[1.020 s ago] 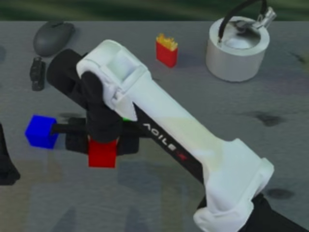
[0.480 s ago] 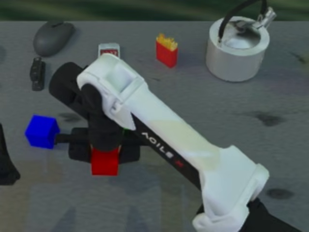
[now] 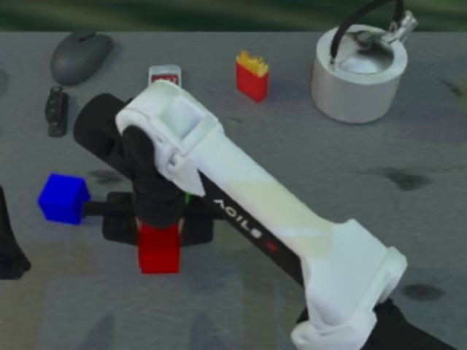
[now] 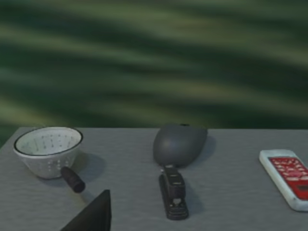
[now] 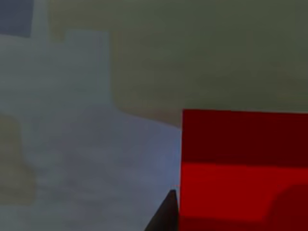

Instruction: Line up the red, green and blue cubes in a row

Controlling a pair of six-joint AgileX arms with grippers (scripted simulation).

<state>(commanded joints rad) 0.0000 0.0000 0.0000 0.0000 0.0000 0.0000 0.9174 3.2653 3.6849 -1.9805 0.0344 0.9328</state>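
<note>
Your right hand [image 3: 159, 237] sits in the lower left of the top view, under the black wrist of the white arm, and you can see the red cube [image 3: 158, 248] poking out just below it. Whether the fingers are clamped on the cube cannot be told; the right wrist view only shows the red cube [image 5: 243, 168] filling its lower right corner, with a dark fingertip edge beside it.

A thin sliver of green [image 3: 188, 197] shows at the edge of the forearm just above the hand; it may be the green cube, mostly hidden by the arm. The blue cube [image 3: 63, 197] lies to the left of the hand, at the tip of a dark bar reaching out from the wrist.

Farther up the frame on the bench [image 3: 438, 240] you have a black stapler [image 3: 56, 110], a grey mouse [image 3: 80, 57], a white phone with a red screen [image 3: 164, 75], a red fries box [image 3: 252, 75] and a grey round pot [image 3: 359, 69] at upper right.

Your left arm is parked at the left edge of the top view; its wrist view takes in a white colander [image 4: 48, 151].
</note>
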